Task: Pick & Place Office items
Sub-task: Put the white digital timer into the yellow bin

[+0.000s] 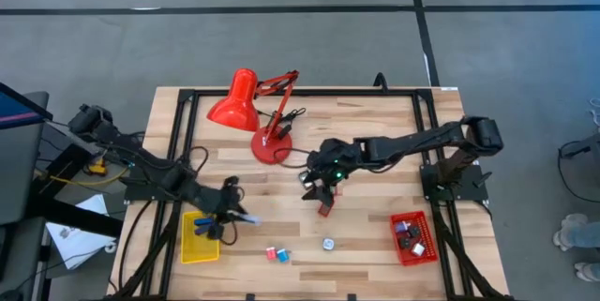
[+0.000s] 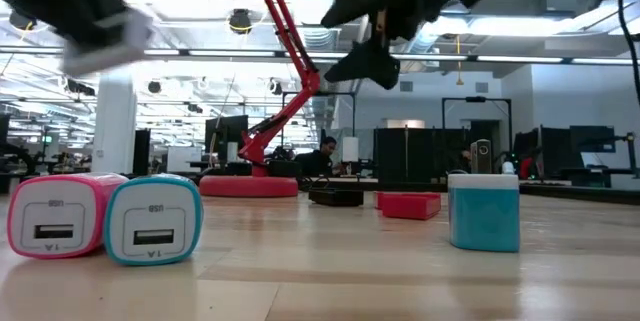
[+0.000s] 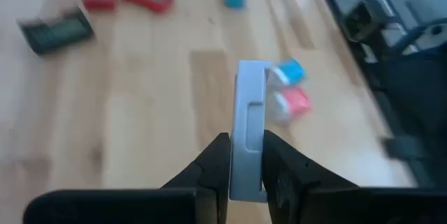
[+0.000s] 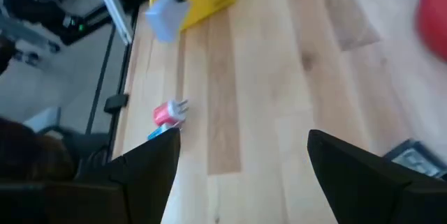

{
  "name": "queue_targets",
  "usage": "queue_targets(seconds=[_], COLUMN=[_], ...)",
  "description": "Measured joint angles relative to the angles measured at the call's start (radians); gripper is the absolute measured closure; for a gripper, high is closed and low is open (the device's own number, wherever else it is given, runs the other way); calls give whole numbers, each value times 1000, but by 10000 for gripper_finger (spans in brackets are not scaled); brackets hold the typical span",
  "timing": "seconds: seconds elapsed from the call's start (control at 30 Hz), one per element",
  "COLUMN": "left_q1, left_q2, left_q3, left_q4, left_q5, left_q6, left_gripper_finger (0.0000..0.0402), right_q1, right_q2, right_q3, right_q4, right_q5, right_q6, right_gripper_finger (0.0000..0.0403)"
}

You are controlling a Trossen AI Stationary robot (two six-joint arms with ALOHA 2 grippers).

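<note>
Transport step: left gripper [image 3: 246,172] clamps a flat pale-grey plastic block [image 3: 249,123] near the yellow plastic tray [image 1: 199,245]. Next, I judge, centre over it and release. Right gripper [image 4: 241,165] hangs open mid-table, empty.

You are getting even, soft light from the ceiling lamps [image 2: 240,21] shining in the upper part of the low view. The wooden table [image 1: 375,160] is showing only faint shadows. Both wrist views are looking blurred, and the low view's upper left is smearing.

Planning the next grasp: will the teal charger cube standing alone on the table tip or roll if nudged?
The teal charger cube looks squat and flat-bottomed, so it would probably slide rather than tip. Its flat sides make rolling unlikely. Its glossy shell may be slippery for a pincer.
</note>
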Motion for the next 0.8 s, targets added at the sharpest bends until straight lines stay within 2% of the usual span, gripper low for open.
queue_targets(seconds=[0.23, 0.4, 0.67, 0.8], left_q1=[-232, -369, -576, -655], left_q2=[-50, -37, -46, -20], left_q3=[33, 34, 35, 35], left_q4=[-242, -346, -403, -470], left_q5=[-147, -155, -162, -227], left_q6=[-327, -600, -875, -991], left_gripper_finger=[347, 347, 347, 347], right_q1=[-39, -67, -78, -77], right_q2=[-14, 6, 9, 9], right_q3=[-172, -241, -253, -253], right_q4=[217, 295, 353, 375], right_q5=[1, 12, 11, 11], right_q6=[107, 192, 236, 247], right_gripper_finger=[97, 97, 97, 97])
